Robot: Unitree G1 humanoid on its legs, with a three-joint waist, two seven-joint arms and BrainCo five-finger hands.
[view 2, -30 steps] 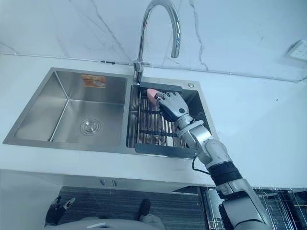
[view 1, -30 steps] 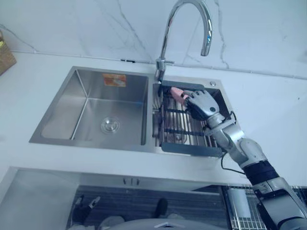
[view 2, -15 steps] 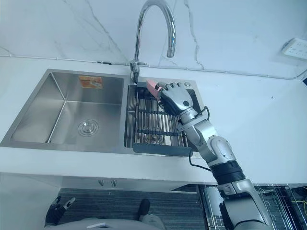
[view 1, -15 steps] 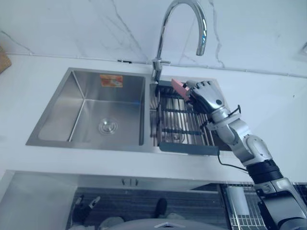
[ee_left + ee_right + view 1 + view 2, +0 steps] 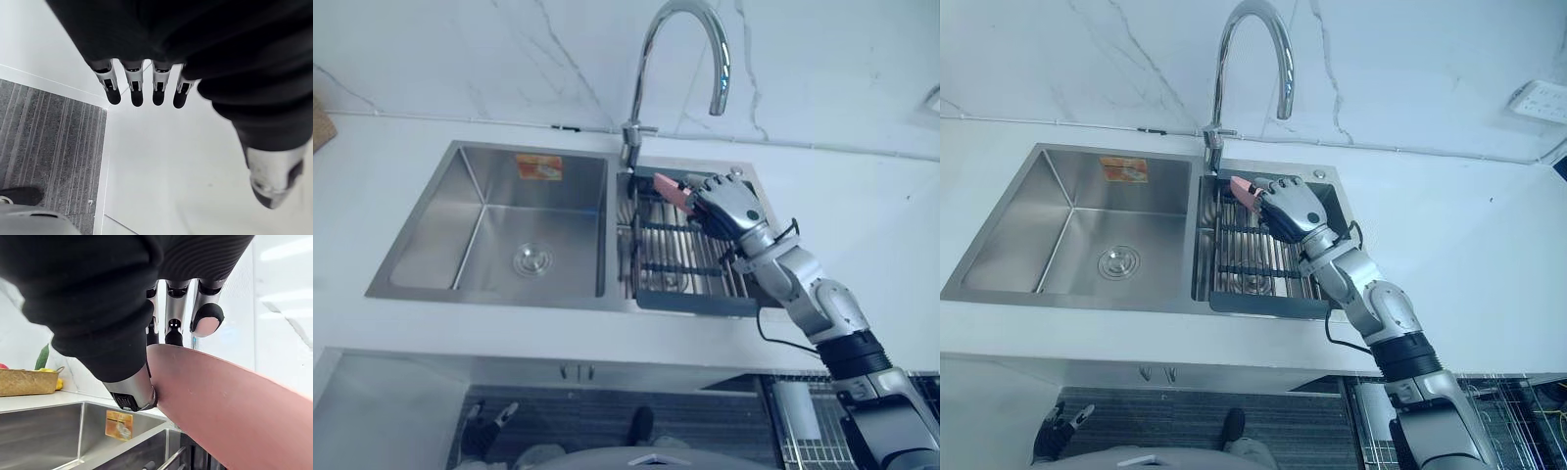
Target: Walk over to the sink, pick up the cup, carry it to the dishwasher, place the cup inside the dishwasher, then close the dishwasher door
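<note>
A pink cup (image 5: 668,186) is held over the back of the sink's right basin, just above the dark wire rack (image 5: 677,266) that lies in it. My right hand (image 5: 729,208) is shut on the cup, reaching in from the lower right. In the right wrist view the cup's pink wall (image 5: 220,406) lies against the palm, with the thumb (image 5: 131,394) pressed to it and the fingers (image 5: 173,318) curled over its top. My left hand (image 5: 139,85) hangs with straight fingers over a white surface and grey striped floor, holding nothing.
The steel sink (image 5: 421,289) has a deep left basin with a round drain (image 5: 532,258). A tall curved faucet (image 5: 677,59) rises behind the divider. White counter surrounds the sink. A woven basket (image 5: 24,382) stands far left. A wire rack (image 5: 803,431) shows below the counter at lower right.
My right hand has risen from down in the right basin, lifting the pink cup off the rack. The whole view has shifted slightly as well.
</note>
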